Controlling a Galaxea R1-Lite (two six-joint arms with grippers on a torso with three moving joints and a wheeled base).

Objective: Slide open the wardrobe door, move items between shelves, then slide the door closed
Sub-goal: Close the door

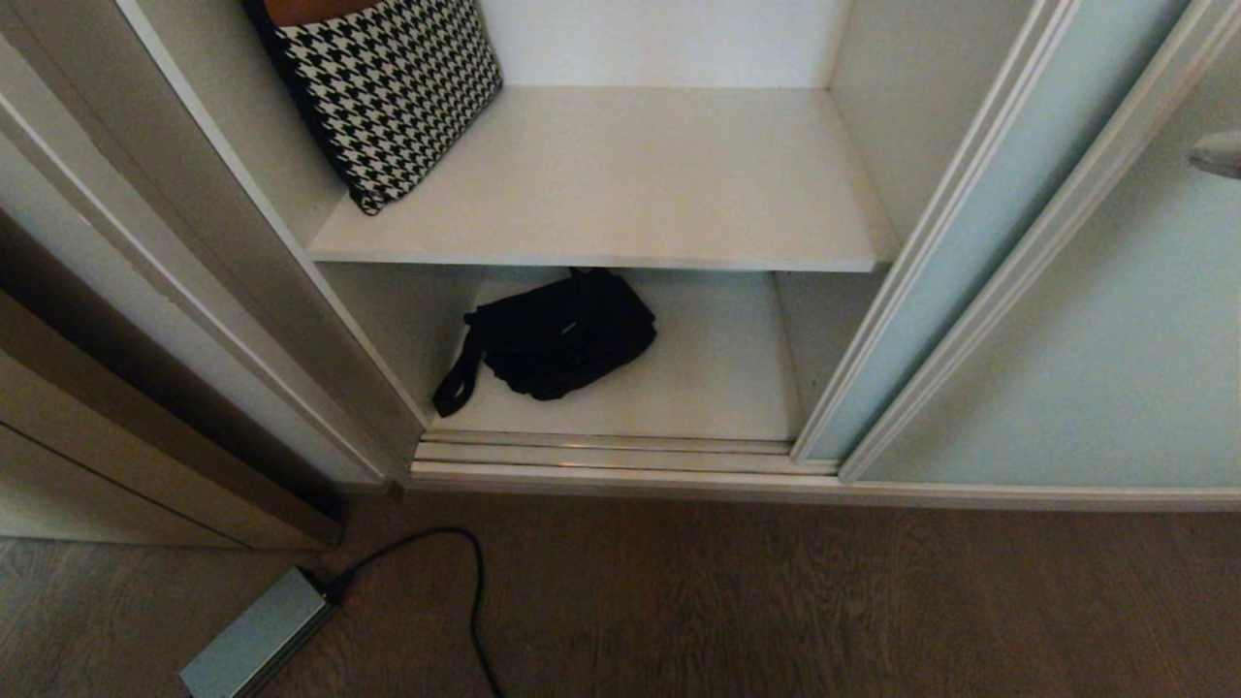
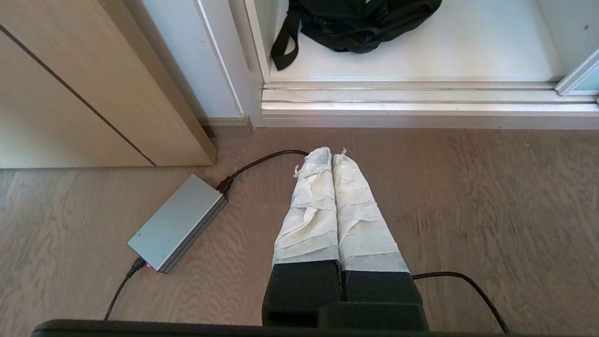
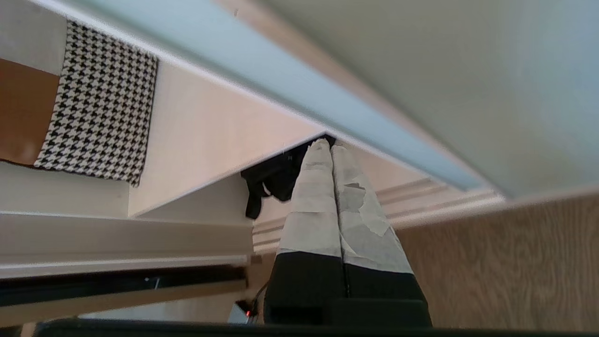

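Observation:
The sliding wardrobe door [image 1: 979, 242] stands slid to the right, against a second pale green panel [image 1: 1125, 339], so the left bay is open. A houndstooth cushion [image 1: 388, 87] leans in the left corner of the upper shelf [image 1: 630, 184]. A black bag [image 1: 557, 334] lies on the lower shelf [image 1: 717, 388]. My right gripper [image 3: 327, 145] is shut and empty, raised in front of the green panels; its tip [image 1: 1217, 153] shows at the head view's right edge. My left gripper [image 2: 331, 154] hangs shut and empty over the wooden floor, short of the track.
A grey power brick [image 1: 254, 640] with a black cable [image 1: 475, 601] lies on the floor at the front left. The ridged floor track [image 1: 611, 451] runs along the wardrobe's base. A wood-panelled cabinet [image 1: 97, 417] stands to the left.

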